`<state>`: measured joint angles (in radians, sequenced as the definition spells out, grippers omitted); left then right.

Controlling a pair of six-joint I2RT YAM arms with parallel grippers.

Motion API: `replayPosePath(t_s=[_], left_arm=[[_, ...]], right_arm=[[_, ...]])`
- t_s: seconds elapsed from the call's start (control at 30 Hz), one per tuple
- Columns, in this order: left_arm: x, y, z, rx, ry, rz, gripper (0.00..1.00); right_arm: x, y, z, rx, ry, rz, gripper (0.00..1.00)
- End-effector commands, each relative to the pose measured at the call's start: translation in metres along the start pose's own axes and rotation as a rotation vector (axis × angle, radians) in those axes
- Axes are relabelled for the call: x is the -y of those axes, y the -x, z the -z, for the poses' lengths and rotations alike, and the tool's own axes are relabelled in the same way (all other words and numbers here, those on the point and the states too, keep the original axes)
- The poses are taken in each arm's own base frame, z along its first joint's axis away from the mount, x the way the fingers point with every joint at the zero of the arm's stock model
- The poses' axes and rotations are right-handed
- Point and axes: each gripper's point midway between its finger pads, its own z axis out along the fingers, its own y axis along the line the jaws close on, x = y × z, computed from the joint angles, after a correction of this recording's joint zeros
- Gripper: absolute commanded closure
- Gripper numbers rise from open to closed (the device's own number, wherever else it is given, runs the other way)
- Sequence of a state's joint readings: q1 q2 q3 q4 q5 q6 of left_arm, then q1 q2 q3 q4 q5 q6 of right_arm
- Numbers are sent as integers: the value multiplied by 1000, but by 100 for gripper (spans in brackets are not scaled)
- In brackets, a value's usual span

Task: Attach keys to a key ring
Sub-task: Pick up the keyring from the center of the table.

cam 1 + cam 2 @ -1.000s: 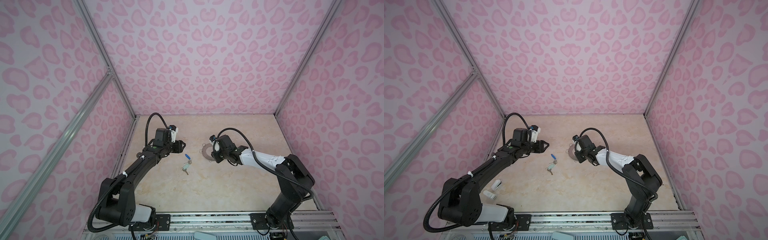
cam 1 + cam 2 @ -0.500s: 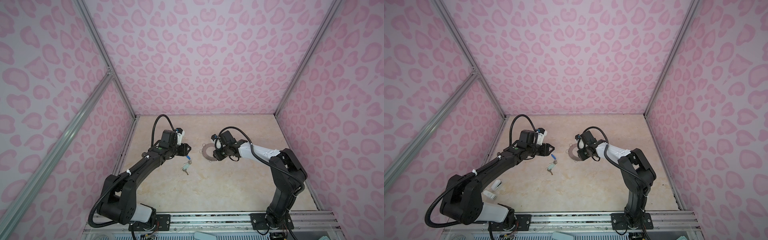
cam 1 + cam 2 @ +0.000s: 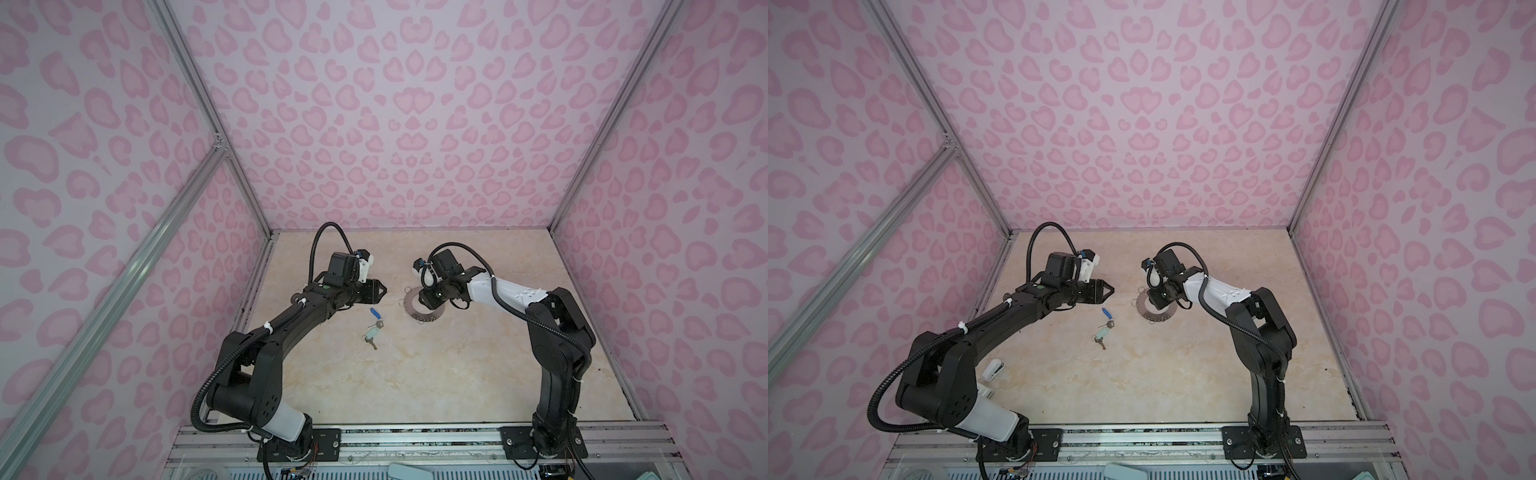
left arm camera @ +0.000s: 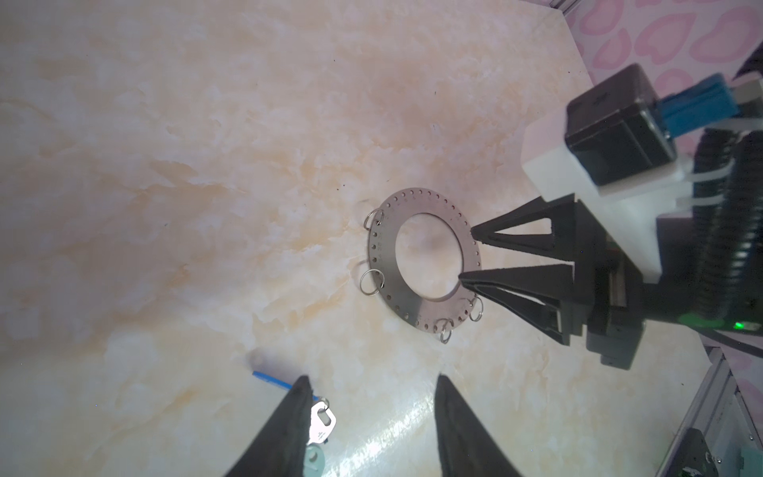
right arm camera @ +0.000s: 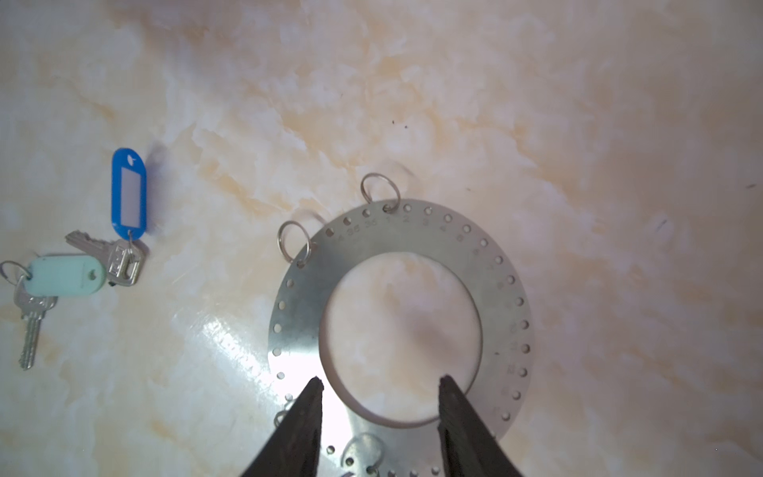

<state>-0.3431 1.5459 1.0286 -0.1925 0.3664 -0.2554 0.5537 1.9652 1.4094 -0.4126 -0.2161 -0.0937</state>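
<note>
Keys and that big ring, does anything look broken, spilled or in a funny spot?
Nothing looks broken or spilled. The key ring lies flat on the table, its small wire loops in place. The keys lie loose beside it, not yet attached. The left gripper and right gripper are open, holding nothing.

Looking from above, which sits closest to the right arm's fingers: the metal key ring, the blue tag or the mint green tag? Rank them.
1. key ring, beneath the right fingers.
2. blue tag, out toward the left arm.
3. mint green tag, just past the blue one, nearer the camera.
</note>
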Motion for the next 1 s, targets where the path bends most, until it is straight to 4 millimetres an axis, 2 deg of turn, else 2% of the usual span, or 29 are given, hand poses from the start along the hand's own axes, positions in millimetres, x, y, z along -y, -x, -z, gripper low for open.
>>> replayPosePath(t_s=[0.0, 0.07, 0.2, 0.4, 0.47, 0.5, 0.63, 0.97], left_arm=[[2, 9, 2, 29, -1, -41, 51], [2, 8, 4, 30, 4, -49, 52], [-1, 5, 6, 21, 21, -71, 54], [-6, 3, 9, 25, 49, -99, 57], [-6, 4, 10, 26, 45, -98, 58], [-5, 4, 10, 26, 41, -98, 59], [-5, 4, 8, 20, 35, -101, 60], [-6, 3, 7, 13, 38, -124, 62]], right_arm=[[12, 9, -5, -40, -17, 28, 56], [18, 13, -12, -74, -3, 25, 60], [27, 24, -25, -98, -4, 56, 59], [22, 37, -35, -109, 64, 108, 61], [16, 41, -31, -109, 103, 138, 63], [16, 34, -41, -135, 109, 137, 65], [20, 33, -50, -170, 100, 146, 73], [9, 32, -62, -186, 118, 206, 74]])
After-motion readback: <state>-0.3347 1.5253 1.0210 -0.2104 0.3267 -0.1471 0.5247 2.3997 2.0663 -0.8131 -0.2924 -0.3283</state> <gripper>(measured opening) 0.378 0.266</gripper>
